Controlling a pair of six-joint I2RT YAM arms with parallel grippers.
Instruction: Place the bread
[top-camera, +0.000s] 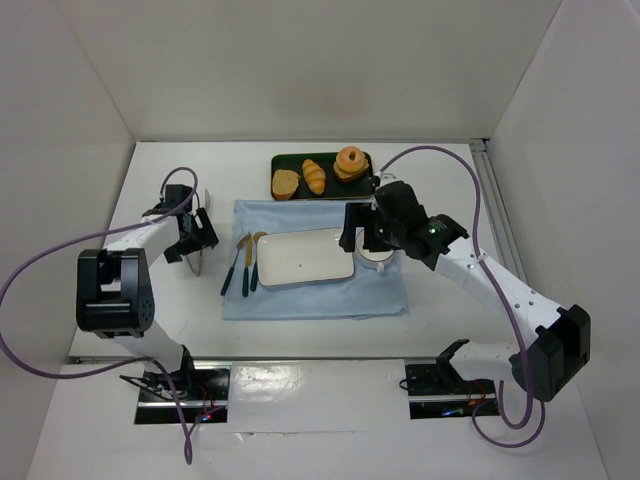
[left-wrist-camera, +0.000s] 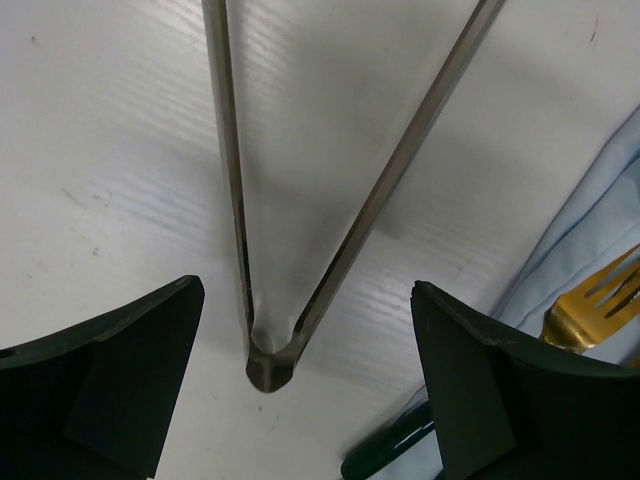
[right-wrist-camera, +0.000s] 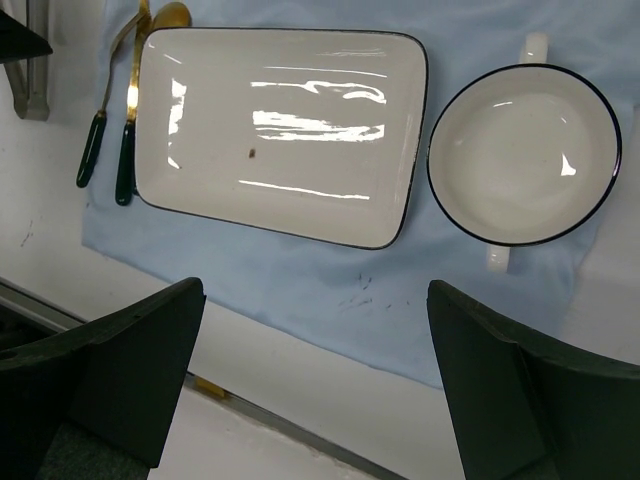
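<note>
The bread (top-camera: 314, 176), a small golden ridged roll, lies on a dark green tray (top-camera: 296, 160) at the back of the table, between a flat brown slice (top-camera: 286, 184) and a round stacked pastry (top-camera: 350, 162). My left gripper (top-camera: 195, 240) is at the left, open just above metal tongs (left-wrist-camera: 270, 370); their hinge end lies on the table between the spread fingers, untouched. My right gripper (top-camera: 375, 235) hovers open and empty over the blue cloth (right-wrist-camera: 330, 270), near a white rectangular plate (right-wrist-camera: 285, 130). The bread is not in either wrist view.
A white two-handled bowl (right-wrist-camera: 525, 150) sits right of the plate on the cloth. Gold cutlery with dark green handles (right-wrist-camera: 125, 150) lies left of the plate; a gold fork (left-wrist-camera: 590, 310) shows beside my left fingers. White walls enclose the table.
</note>
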